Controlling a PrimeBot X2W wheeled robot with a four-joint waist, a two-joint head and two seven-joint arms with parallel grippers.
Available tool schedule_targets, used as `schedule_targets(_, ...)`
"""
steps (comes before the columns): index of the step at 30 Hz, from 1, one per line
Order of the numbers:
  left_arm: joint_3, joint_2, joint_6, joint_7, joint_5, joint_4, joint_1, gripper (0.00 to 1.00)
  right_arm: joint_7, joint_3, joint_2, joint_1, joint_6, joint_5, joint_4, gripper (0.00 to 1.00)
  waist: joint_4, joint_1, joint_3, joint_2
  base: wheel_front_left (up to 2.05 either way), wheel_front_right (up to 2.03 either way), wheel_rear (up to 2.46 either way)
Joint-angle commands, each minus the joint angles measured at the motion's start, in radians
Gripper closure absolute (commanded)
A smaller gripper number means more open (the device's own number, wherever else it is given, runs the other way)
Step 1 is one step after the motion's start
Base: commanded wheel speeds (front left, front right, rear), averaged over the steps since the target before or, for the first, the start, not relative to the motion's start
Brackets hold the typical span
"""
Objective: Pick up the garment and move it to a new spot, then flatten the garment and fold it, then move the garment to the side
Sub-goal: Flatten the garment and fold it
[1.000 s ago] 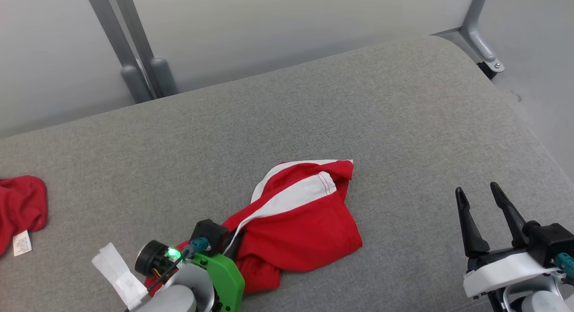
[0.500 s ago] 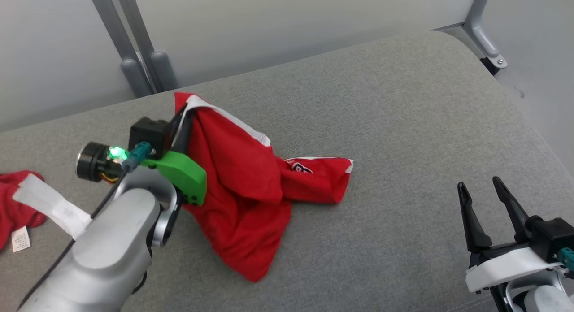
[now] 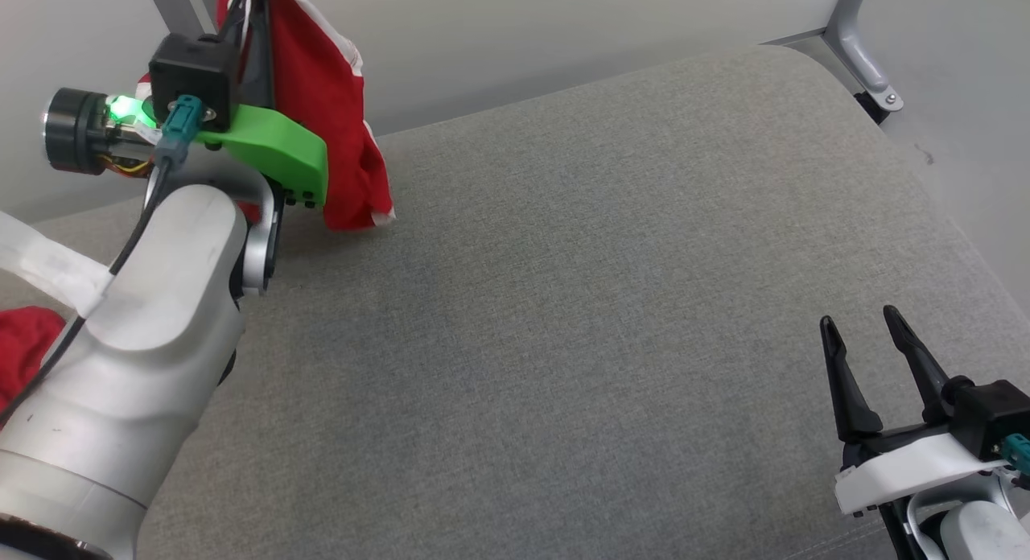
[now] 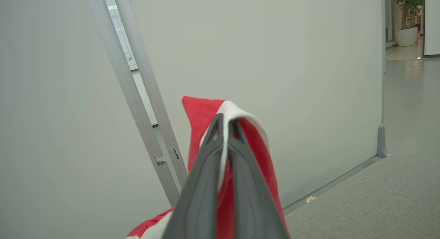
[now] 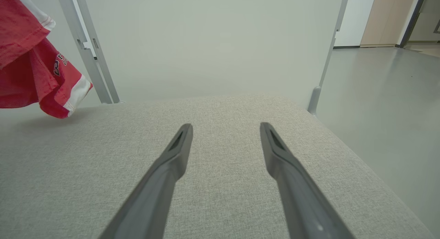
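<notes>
While the left arm is raised over the far left corner of the grey cushion (image 3: 603,262), the left gripper (image 3: 248,17) is pinched tight on the garment (image 3: 338,101). In the left wrist view its two dark fingers (image 4: 202,184) meet with a white-edged fold of the red cloth (image 4: 197,112) squeezed between them near the tips. The garment hangs from that grip in a bunched, narrow drape, red with white trim, and a small dark logo (image 5: 60,64) shows near its lower hem in the right wrist view. Its lowest corner (image 5: 74,98) appears to hang just clear of the cushion, with a soft shadow beneath it, though the angle is too shallow to be sure.

The right gripper (image 3: 858,319) hovers low at the near right of the cushion, well apart from the garment, with its jaws spread wide and nothing between them (image 5: 225,125).

Another red cloth (image 3: 24,335) lies at the left edge of the cushion, partly hidden by the left arm. Grey metal posts (image 4: 137,77) and a pale wall (image 4: 275,60) stand behind the cushion.
</notes>
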Motion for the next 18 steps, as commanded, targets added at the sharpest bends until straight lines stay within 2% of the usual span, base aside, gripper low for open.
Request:
schedule_targets(1,-0.009,-0.006,-0.004,-0.007,0.009,0.011,-0.001,1.0,-0.003,0.002,0.001,-0.012,0.0,0.011,0.003,0.0,-0.002,0.0,0.0,-0.0001,0.0,0.0,0.0)
schedule_targets(5,-0.063,-0.033,-0.032,-0.008,0.021,0.032,0.077,1.0,-0.003,-0.005,0.007,-0.004,0.0,0.011,0.003,0.0,-0.003,0.0,-0.002,-0.0001,0.0,0.0,0.0)
schedule_targets(9,-0.153,-0.071,-0.083,-0.003,0.029,0.03,0.208,1.0,-0.003,-0.016,0.013,0.014,0.0,0.011,0.005,0.0,0.001,0.0,-0.002,-0.0001,0.0,0.0,0.0)
schedule_targets(13,-0.232,-0.113,-0.094,-0.001,0.035,0.006,0.341,1.0,-0.003,-0.02,0.018,0.025,0.0,0.011,0.004,0.0,0.007,0.0,-0.001,-0.0001,0.0,0.0,0.0)
schedule_targets(17,-0.304,-0.144,-0.087,0.001,0.062,-0.022,0.437,1.0,-0.003,-0.02,0.017,0.02,0.0,0.013,0.005,0.0,0.019,0.0,-0.001,-0.0001,0.0,0.0,0.0)
schedule_targets(18,-0.33,-0.155,-0.092,0.004,0.061,-0.029,0.475,0.91,-0.003,-0.016,0.016,0.017,0.0,0.012,0.006,0.0,0.023,0.0,-0.003,-0.0001,0.0,0.0,0.0)
